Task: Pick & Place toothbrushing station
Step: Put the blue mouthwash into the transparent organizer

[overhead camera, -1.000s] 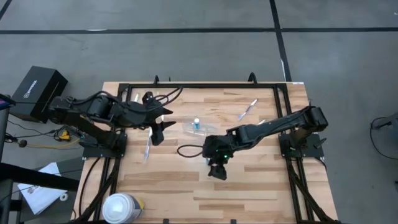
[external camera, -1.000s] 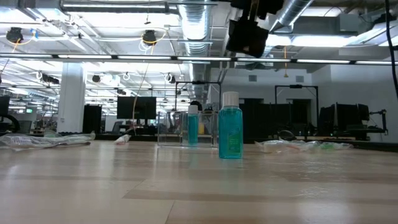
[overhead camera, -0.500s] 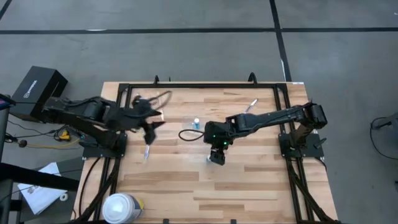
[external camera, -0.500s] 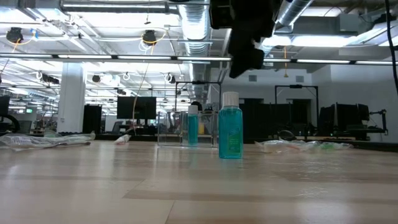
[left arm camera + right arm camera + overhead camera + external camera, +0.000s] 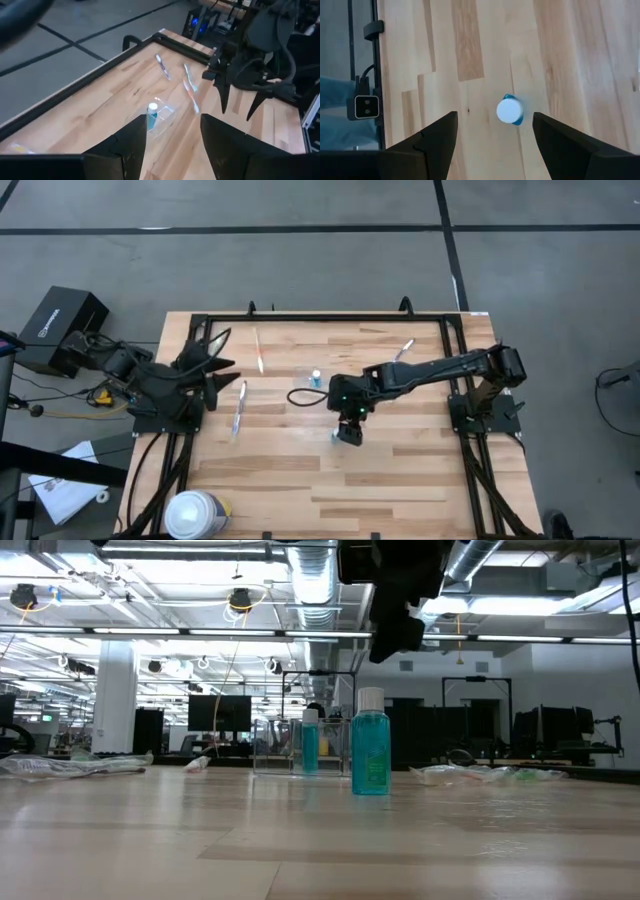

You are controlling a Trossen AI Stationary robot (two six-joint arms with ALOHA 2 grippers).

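Two small tubes w/ white tops are what we count. One (image 5: 510, 111) stands upright on the surface (image 5: 400, 470) directly under the right gripper (image 5: 495, 115), whose fingers are spread wide to either side of it, apart from it and holding nothing. The other (image 5: 151, 113) sits inside the clear cup (image 5: 162, 119) near the surface's middle, well behind the first. One cup only. Toothbrushes: three show plainly from above, a pale one (image 5: 258, 350) and a bluish one (image 5: 238, 406) toward the left side and one (image 5: 403, 350) toward the right. The left wrist view adds a greenish one (image 5: 187, 75) and a pinkish one (image 5: 193, 102) close together by the right arm, so prob. five, though we can't be sure. The left gripper (image 5: 205, 365) is parked at the left edge, fingers apart, empty. Handling, as we judge it: the standing tube looks light and top-heavy, w/ smooth plastic sides, so it would tip or slip easily. We'd close on the body just below the cap, squarely from above. The cup seems thin, light and a bit flexible, so pinch one wall at the rim, gently. The brushes are slim, stiff and lie flat, so take them mid-handle, across the narrow width.
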